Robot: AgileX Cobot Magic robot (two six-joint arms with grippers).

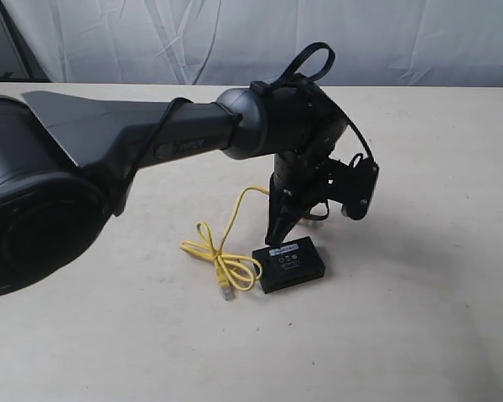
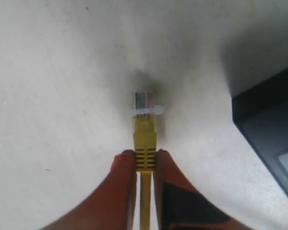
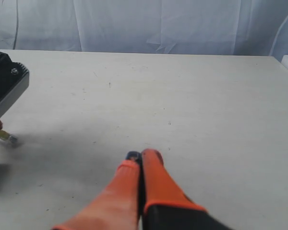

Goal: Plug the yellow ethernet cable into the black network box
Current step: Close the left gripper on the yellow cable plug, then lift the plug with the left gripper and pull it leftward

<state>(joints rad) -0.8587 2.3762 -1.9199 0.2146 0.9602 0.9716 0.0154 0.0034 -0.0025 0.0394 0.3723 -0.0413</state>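
Observation:
The yellow ethernet cable (image 1: 226, 264) lies partly looped on the pale table, just left of the black network box (image 1: 290, 265). My left gripper (image 1: 278, 237) points down right behind the box. In the left wrist view, the left gripper (image 2: 145, 155) is shut on the cable's yellow boot (image 2: 145, 139). The clear plug (image 2: 143, 99) sticks out past the fingertips, close above the table. A corner of the network box (image 2: 269, 129) shows beside it, apart from the plug. My right gripper (image 3: 141, 157) is shut with nothing in it, held well above bare table.
The left arm's thick black link (image 1: 109, 151) crosses the exterior view's left half. A white cloth backdrop (image 1: 318, 33) hangs behind the table's far edge. In the right wrist view the left arm's wrist housing (image 3: 5, 84) sits at the side.

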